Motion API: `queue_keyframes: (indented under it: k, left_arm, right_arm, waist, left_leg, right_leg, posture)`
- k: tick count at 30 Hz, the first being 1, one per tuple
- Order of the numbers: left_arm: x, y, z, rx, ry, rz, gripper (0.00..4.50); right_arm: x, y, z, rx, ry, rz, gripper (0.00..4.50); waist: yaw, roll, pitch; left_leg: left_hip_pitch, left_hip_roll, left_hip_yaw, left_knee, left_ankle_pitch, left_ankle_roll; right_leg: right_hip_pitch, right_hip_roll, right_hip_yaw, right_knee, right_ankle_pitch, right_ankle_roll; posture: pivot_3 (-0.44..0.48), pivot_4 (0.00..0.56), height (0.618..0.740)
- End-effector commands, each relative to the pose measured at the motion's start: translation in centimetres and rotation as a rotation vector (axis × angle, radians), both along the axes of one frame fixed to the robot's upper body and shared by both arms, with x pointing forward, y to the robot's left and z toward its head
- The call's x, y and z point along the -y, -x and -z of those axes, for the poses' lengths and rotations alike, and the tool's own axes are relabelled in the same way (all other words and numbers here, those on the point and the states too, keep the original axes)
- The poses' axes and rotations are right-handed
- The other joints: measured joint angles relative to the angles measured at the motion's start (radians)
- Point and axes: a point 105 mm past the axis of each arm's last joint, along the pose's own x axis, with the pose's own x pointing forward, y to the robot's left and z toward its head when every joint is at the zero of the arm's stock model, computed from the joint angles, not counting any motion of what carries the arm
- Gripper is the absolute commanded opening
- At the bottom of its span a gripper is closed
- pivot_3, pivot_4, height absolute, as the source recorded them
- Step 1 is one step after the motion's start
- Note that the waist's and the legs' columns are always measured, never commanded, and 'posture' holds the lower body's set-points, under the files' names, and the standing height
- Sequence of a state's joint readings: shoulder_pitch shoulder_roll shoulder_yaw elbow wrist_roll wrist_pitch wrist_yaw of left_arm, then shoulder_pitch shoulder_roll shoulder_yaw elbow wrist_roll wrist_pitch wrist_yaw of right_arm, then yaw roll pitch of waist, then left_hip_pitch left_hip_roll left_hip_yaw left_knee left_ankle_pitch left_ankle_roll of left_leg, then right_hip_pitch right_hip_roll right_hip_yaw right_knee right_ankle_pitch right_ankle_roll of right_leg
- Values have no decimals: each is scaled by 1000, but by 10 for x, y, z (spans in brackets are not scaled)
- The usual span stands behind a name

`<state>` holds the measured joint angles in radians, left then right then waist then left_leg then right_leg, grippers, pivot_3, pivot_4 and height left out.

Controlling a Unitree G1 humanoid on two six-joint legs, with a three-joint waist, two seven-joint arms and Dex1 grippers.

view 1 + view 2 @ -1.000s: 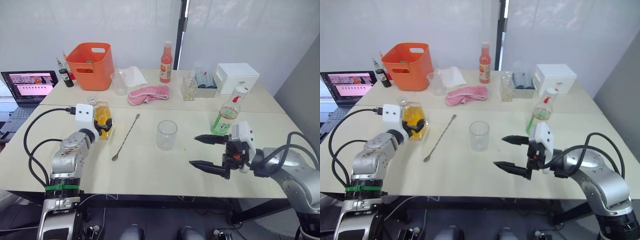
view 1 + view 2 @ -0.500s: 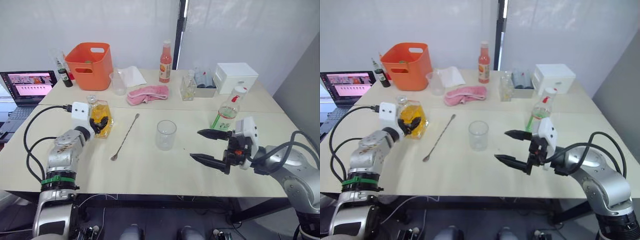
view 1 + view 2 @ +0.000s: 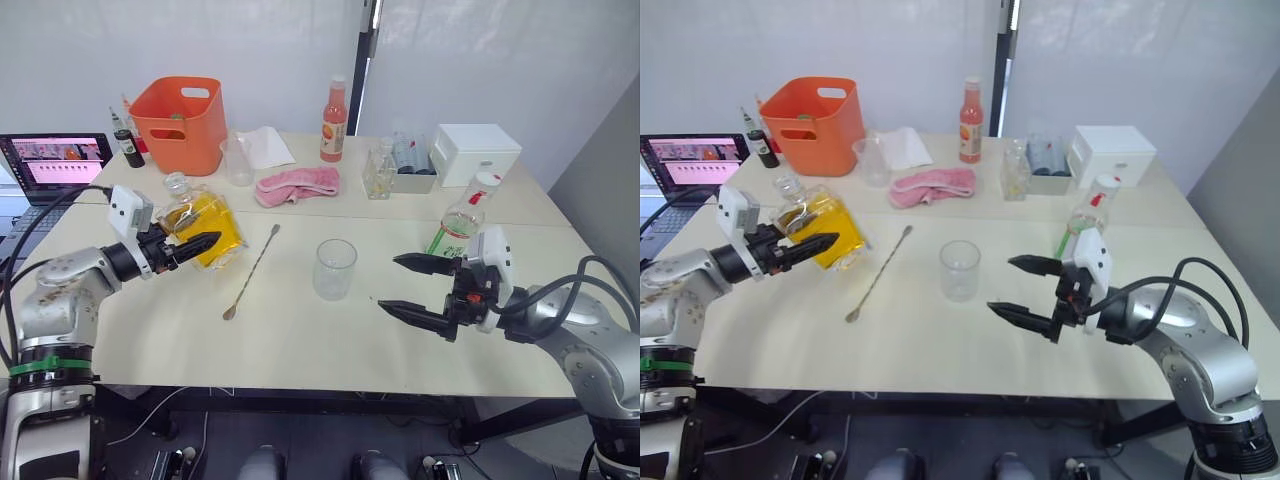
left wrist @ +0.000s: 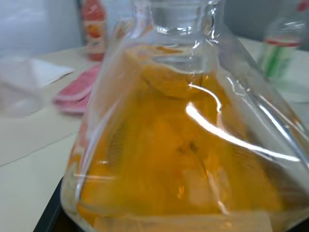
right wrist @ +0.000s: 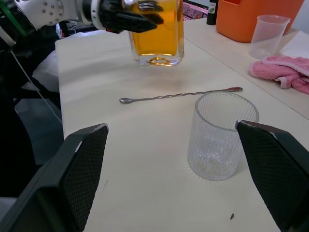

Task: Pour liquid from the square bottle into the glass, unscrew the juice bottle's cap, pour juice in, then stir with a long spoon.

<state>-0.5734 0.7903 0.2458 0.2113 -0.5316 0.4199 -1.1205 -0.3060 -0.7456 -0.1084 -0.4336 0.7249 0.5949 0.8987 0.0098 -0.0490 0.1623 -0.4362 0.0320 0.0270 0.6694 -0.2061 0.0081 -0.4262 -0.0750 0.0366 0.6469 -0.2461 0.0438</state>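
Note:
My left gripper (image 3: 200, 243) is shut on the square bottle (image 3: 207, 226), which holds yellow-orange liquid (image 4: 178, 159). It holds the bottle tilted just above the table's left side, its neck open. The empty glass (image 3: 334, 268) stands mid-table. The long spoon (image 3: 252, 272) lies flat between bottle and glass. My right gripper (image 3: 392, 283) hovers open to the right of the glass, fingers pointing at it and holding nothing. Behind that gripper stands the juice bottle (image 3: 458, 222) with its white cap (image 3: 482, 183) on.
At the back stand an orange basket (image 3: 183, 125), a plastic beaker (image 3: 237, 165), a pink cloth (image 3: 298, 187), an orange-red bottle (image 3: 333, 122), a small clear bottle (image 3: 377, 175) and a white box (image 3: 475, 152). A laptop (image 3: 55, 160) sits far left.
My left gripper has raised the square bottle off the table and tilted it. The right gripper has stayed open in about the same place.

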Motion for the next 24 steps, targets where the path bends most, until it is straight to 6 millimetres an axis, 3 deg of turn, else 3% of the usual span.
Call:
queue_keyframes:
  k: [1, 7, 11, 18, 24]
  left_arm:
    - [29, 27, -21, 44, -54, 236, 2794]
    - [76, 52, 6, -18, -148, 489, 2794]
    - [105, 51, 26, -6, -187, 574, 2794]
    - [123, 45, 54, 10, -270, 610, 2794]
    - [140, 35, 59, 96, -277, 601, 2794]
  right_arm:
    - [3, -1, -8, 37, 7, -7, 4500]
    - [10, -4, -8, 25, 19, -5, 4500]
    - [8, -6, -7, 17, 22, -11, 4500]
    - [10, -6, -9, 12, 30, -6, 4500]
    - [8, -4, -10, 10, 31, -6, 4500]
  waist:
    - [0, 0, 0]
    - [-1, 0, 0]
    - [0, 0, 0]
    - [-1, 1, 0]
    - [3, 1, 0]
  left_leg:
    - [0, 0, 0, 0, 0, 0]
    - [2, 0, 1, 1, 0, 0]
    - [1, 0, 1, 2, 0, 0]
    - [1, 0, 0, 4, 0, 0]
    - [0, 0, 0, 7, -1, 1]
  right_leg:
    - [0, 0, 0, 0, 0, 0]
    - [1, 1, 1, 0, 0, 0]
    - [1, 2, 1, 1, 0, 0]
    - [1, 3, 1, 2, 0, 0]
    - [1, 2, 1, 2, 0, 0]
  posture:
    - [0, 150, 715]
    - [0, 150, 715]
    - [0, 150, 715]
    - [0, 150, 715]
    - [0, 150, 715]
